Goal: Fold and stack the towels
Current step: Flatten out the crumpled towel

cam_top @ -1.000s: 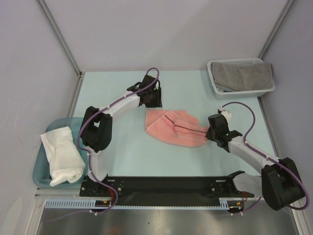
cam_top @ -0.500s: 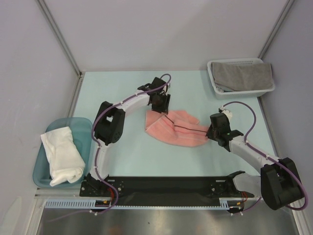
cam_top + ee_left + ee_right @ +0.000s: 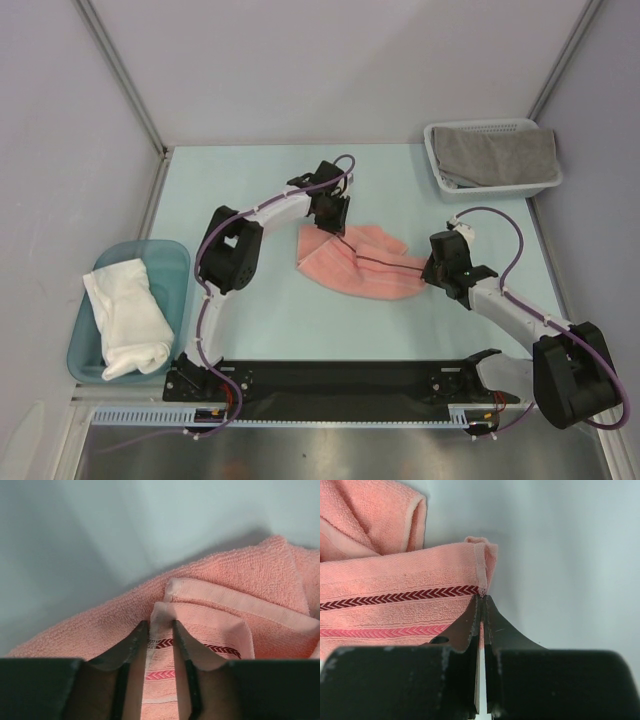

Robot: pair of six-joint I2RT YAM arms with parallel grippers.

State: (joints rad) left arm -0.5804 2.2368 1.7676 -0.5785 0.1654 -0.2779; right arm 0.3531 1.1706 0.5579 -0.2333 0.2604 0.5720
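Observation:
The salmon-pink towel [image 3: 355, 262] lies crumpled in the middle of the table. My left gripper [image 3: 331, 222] is down at its far left corner. In the left wrist view the hemmed corner of the towel [image 3: 240, 575] stands between the fingers of the left gripper [image 3: 160, 627], which are open and a narrow gap apart. My right gripper [image 3: 432, 272] is at the towel's right end. In the right wrist view the right gripper [image 3: 482, 597] is shut on the hem of the towel [image 3: 395, 580]. A white towel [image 3: 125, 315] and a grey towel [image 3: 497, 153] lie off to the sides.
The white towel rests in a teal tub [image 3: 168, 252] at the table's left edge. The grey towel fills a white mesh basket [image 3: 434, 160] at the back right. Grey walls close in the back and both sides.
The left arm has swung right and come down on the pink towel's far left corner, and its jaws have narrowed around it. The right gripper holds as before.

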